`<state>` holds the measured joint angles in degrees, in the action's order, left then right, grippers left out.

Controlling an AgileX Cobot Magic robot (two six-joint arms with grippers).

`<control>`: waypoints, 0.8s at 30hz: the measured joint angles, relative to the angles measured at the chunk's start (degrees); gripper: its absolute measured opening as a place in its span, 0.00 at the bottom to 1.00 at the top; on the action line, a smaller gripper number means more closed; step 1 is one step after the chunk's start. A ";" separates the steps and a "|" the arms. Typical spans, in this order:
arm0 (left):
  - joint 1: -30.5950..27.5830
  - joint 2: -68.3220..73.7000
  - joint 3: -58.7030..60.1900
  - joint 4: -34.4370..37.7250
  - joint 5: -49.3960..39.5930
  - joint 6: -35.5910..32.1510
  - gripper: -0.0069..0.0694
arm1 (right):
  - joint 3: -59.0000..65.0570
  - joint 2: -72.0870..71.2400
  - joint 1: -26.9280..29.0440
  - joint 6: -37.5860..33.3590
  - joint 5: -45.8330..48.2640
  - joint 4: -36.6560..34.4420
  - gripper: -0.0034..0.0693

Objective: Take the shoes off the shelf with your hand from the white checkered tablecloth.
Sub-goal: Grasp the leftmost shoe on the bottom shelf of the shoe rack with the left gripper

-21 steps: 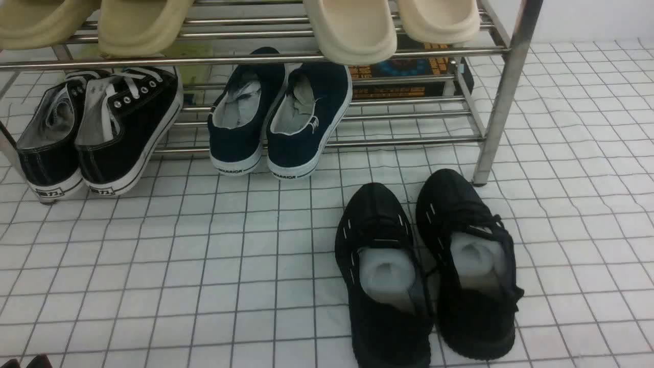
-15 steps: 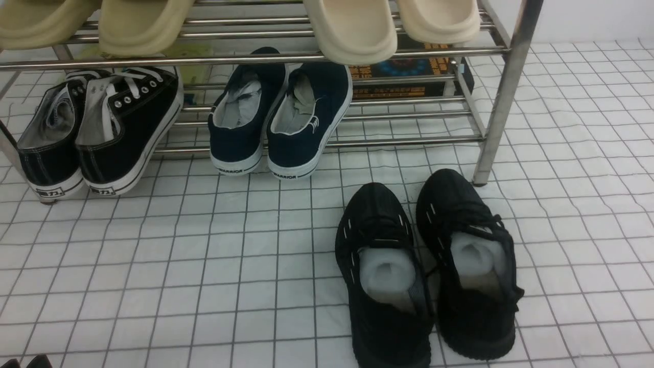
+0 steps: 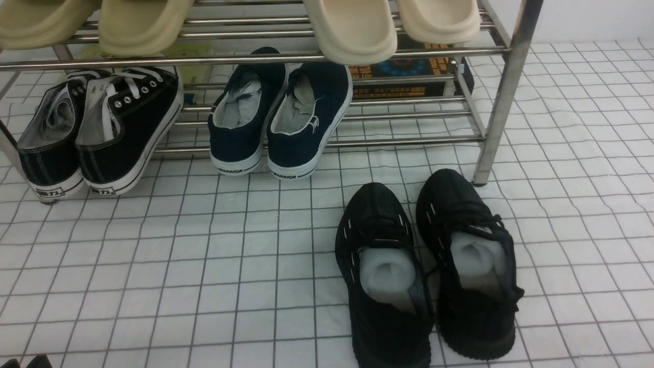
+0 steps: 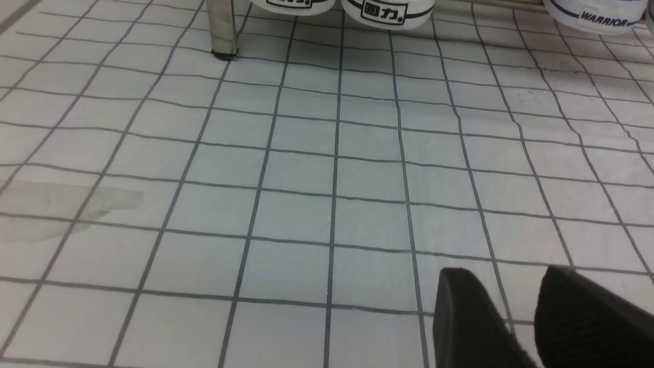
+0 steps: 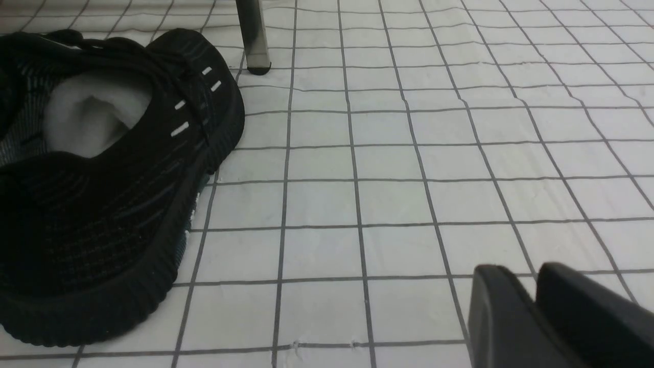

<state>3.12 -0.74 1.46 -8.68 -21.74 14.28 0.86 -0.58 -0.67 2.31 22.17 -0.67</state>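
Note:
The shoes (image 3: 102, 128), black canvas lace-ups with white laces and soles, sit heel-out at the left end of the chrome shelf's (image 3: 506, 92) lower tier. Their white heels (image 4: 388, 7) show in the left wrist view, beside a shelf leg (image 4: 222, 30). My left gripper (image 4: 506, 271) hovers low over the white checkered tablecloth (image 3: 204, 266) well short of them, open, with only cloth between its fingers. My right gripper (image 5: 523, 268) is slightly open and empty over bare cloth, to the right of the black knit sneakers.
Navy slip-ons marked WARRIOR (image 3: 278, 117) sit mid-shelf on the lower tier. Cream slides (image 3: 352, 30) lie on the upper tier. A pair of black knit sneakers (image 3: 424, 266) stands on the cloth in front of the shelf's right leg (image 5: 253, 36).

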 joint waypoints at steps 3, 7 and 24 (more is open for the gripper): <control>0.00 0.00 0.00 0.00 0.00 0.00 0.40 | 0.00 0.00 0.00 0.00 0.00 0.00 0.23; 0.00 0.00 0.00 0.00 0.00 0.00 0.40 | 0.00 0.00 0.00 0.00 0.00 0.00 0.24; 0.00 0.00 0.00 0.00 0.00 0.00 0.40 | 0.00 0.00 0.00 -0.04 0.00 0.06 0.26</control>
<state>3.12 -0.74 1.46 -8.68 -21.74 14.28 0.86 -0.58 -0.67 2.26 22.17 -0.60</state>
